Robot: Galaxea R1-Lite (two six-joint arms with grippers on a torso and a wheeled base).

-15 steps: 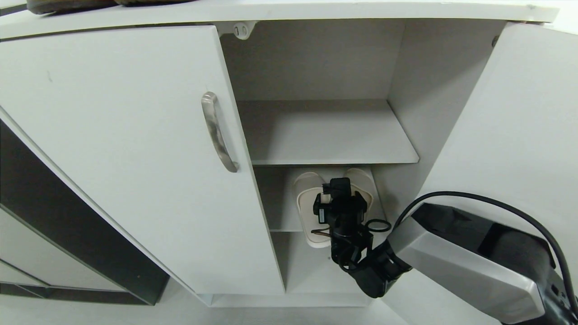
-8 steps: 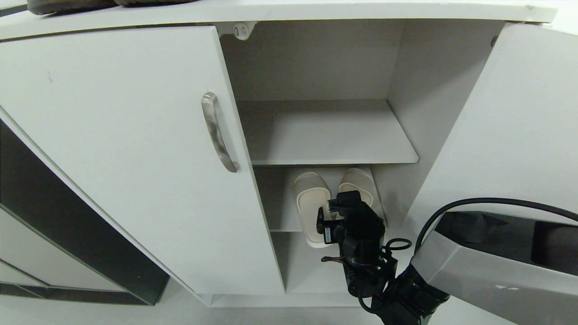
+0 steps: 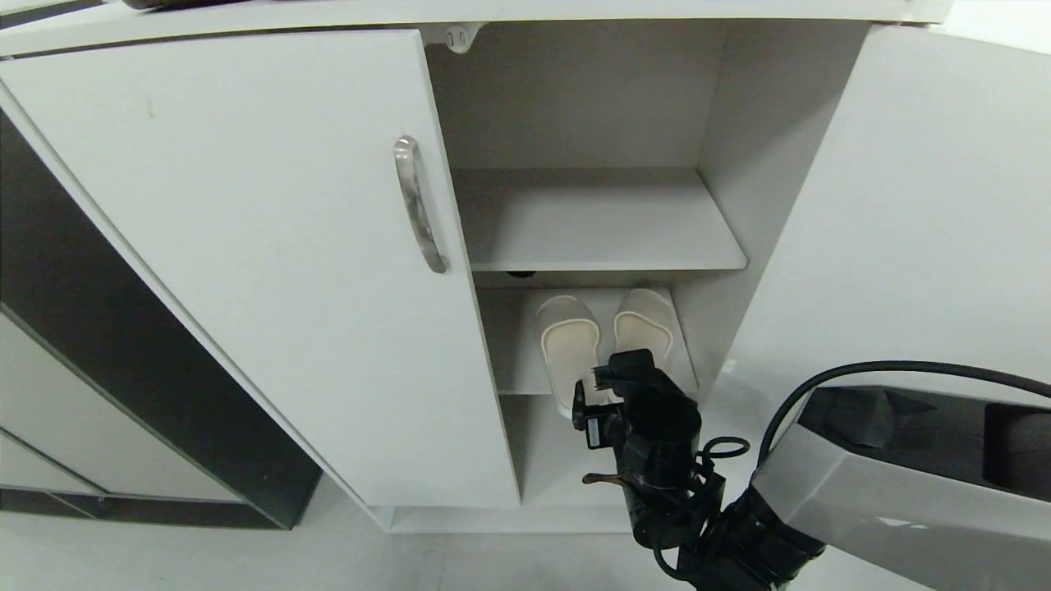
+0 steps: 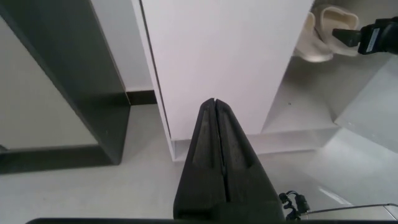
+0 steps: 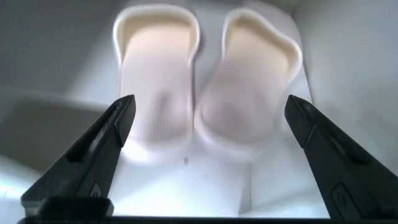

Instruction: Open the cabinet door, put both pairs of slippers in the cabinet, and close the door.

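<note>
1. My right gripper (image 5: 209, 111) is spread wide. It holds nothing, and both fingers stand clear of the slippers.
2. The pair of cream slippers (image 3: 566, 341) lies side by side on the middle shelf (image 3: 513, 361) of the cabinet (image 3: 575, 90), at 12 o'clock from that gripper in the head view.
3. My left gripper (image 4: 214, 109) is pressed fully closed and empty, pointing at the foot of the shut door (image 3: 246, 246).
4. The open door (image 3: 920, 189) stands at 3 o'clock of the opening, and the shut door at 9 o'clock.

Pale grey floor (image 3: 205, 558) — dark upright panel (image 3: 90, 328) to the left, lighter surface (image 3: 33, 410) beyond it
</note>
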